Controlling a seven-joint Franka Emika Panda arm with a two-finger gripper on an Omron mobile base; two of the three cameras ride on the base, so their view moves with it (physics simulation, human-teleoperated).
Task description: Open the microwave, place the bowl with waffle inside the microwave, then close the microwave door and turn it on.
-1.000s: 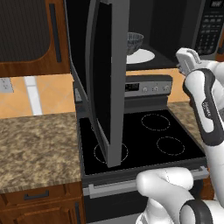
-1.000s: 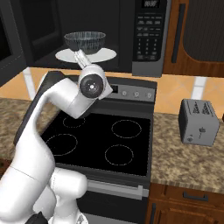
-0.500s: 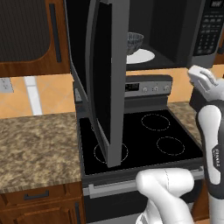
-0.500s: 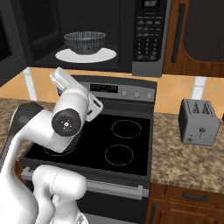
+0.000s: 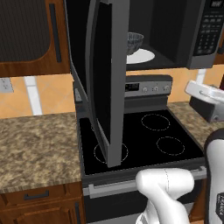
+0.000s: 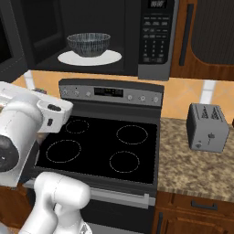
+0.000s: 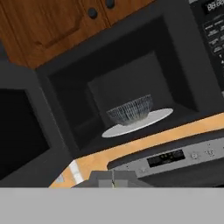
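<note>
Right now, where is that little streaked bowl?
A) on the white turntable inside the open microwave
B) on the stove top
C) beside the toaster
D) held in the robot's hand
A: the bowl sits on the white turntable inside the microwave, whose door stands open.

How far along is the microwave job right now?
Done: the black over-range microwave stands open and the blue-grey streaked bowl sits on its white round turntable; the waffle can't be made out inside it. In hand: nothing, the gripper's jaws are shut, empty. Left: swing the glossy black microwave door closed, then press the keypad.
</note>
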